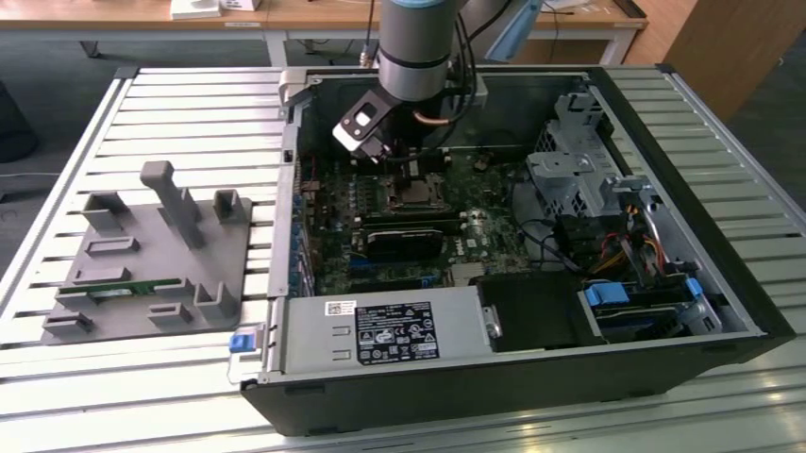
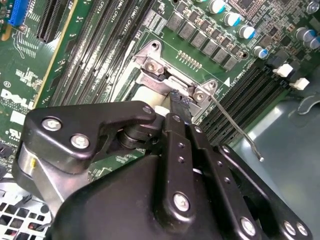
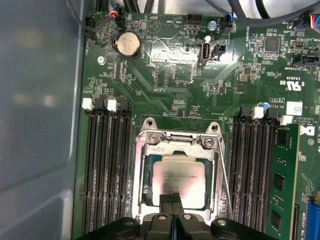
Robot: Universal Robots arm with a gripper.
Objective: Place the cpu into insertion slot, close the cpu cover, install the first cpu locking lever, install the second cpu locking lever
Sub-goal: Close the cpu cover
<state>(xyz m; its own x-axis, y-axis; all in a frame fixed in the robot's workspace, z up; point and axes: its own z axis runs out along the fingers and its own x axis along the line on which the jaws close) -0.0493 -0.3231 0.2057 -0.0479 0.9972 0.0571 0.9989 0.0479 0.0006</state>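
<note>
The cpu (image 3: 177, 182) is sitting in the insertion slot (image 3: 146, 187) on the green board (image 3: 165, 90); the cpu cover (image 3: 175, 148) is lying flat around it, and a thin metal lever (image 3: 223, 170) is running along one side. The gripper (image 3: 171, 196) is hanging just over the chip's edge; its two fingers (image 3: 166, 202) are squeezed tight together with nothing between them.

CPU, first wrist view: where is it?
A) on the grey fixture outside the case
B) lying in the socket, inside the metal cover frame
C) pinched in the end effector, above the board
B: the cpu lies flat within the window of the cpu cover, and the end effector has its closed tips at one edge of the chip, gripping nothing.
</note>
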